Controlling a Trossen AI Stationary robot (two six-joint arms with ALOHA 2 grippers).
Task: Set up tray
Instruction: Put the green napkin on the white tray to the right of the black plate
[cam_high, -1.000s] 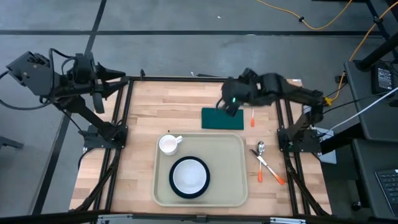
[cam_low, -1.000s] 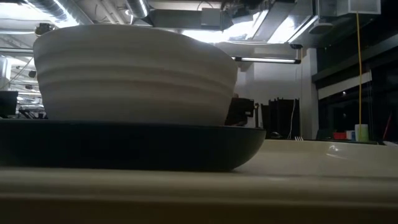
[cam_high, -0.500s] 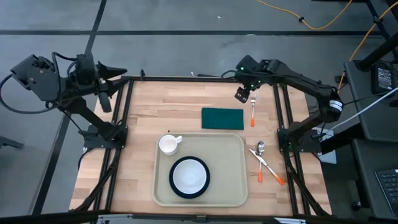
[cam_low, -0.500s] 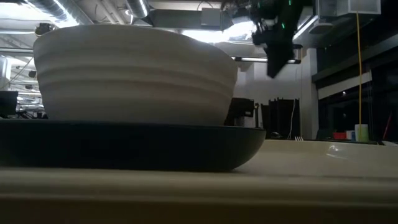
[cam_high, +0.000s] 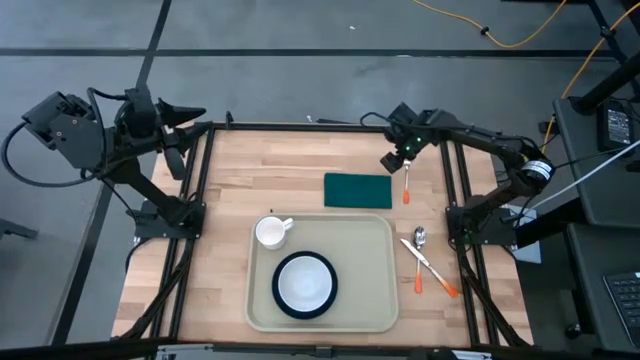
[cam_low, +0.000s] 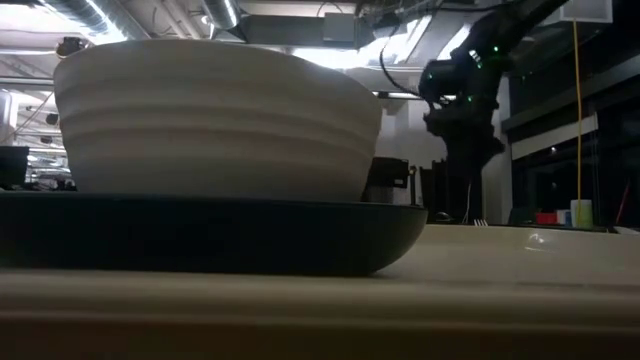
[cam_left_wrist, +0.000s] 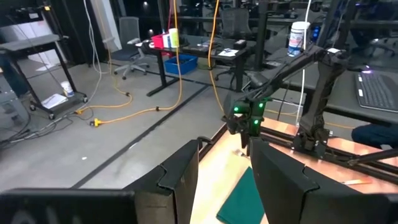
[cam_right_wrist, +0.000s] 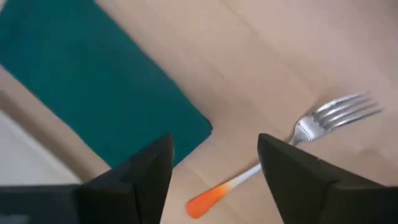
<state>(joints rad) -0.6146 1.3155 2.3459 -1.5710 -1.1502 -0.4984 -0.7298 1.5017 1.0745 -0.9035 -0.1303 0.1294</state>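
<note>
Tabletop, right gripper (cam_high: 400, 160) open above fork (cam_high: 407, 183)

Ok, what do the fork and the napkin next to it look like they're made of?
Fork: shiny metal tines and neck, judging by the glint, with a smooth orange handle, probably plastic. Napkin: flat, matte dark green, looks like cloth or paper; I can't tell which.

From above I get even, bright light on the table (cam_high: 230, 200); shadows are soft and short. In the low view the ceiling lights (cam_low: 345, 55) glare; the near bowl (cam_low: 210, 120) is softly focused and the dark plate (cam_low: 200, 235) under it is nearly black. In the right wrist view the fork (cam_right_wrist: 323, 121) is slightly blurred.
</note>
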